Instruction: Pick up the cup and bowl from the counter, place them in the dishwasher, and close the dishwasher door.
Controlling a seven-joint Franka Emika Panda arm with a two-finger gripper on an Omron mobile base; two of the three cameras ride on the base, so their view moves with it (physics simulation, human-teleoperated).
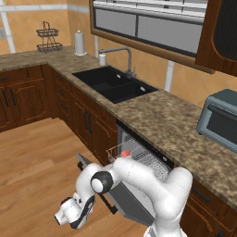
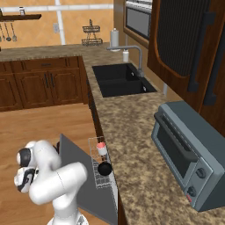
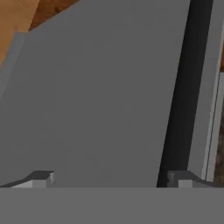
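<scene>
So the gripper (image 3: 107,179) sits spread wide open, right up against the grey dishwasher door (image 3: 96,96) by its black handle (image 3: 181,87). Cup (image 2: 101,148) and bowl (image 2: 104,168) sit in the rack (image 2: 97,176), toaster oven (image 2: 189,154) on the counter (image 2: 140,176).

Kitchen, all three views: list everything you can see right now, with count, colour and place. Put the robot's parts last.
cup: one, white-grey with red rim, in the dishwasher rack
bowl: one, black, in the rack beside the cup
rack: one, white wire, pulled out over the door
door: one, grey, partly open, black bar handle
counter: one, speckled brown, over dark wood cabinets
sink: one, black, double basin, set in the counter
faucet: one, grey, behind the sink
toaster oven: one, grey, on the counter
paper roll: one, white, far counter corner
wire stand: one, dark, far counter
arm: one, white
hand: one, open, facing the door's outer panel
</scene>
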